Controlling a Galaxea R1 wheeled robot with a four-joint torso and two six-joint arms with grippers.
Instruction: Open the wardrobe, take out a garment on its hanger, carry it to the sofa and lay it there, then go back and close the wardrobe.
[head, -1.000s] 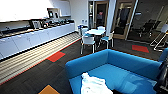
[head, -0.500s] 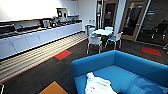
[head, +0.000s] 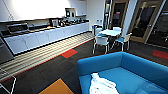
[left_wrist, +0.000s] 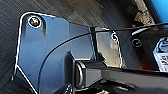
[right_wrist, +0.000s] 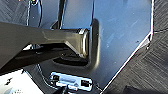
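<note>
Your shirt (head: 102, 86) lies crumpled on the sofa (head: 135, 75) seat; it looks light and limp, so you'd lift it by its hanger; neither gripper's state can be told.

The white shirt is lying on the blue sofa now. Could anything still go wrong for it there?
Possibly. The white T-shirt lies crumpled near the front edge of the blue sofa seat, so it might slide off onto the dark carpet. Also, the white chairs and small table stand not far behind the sofa, something a driving robot could bump.
</note>
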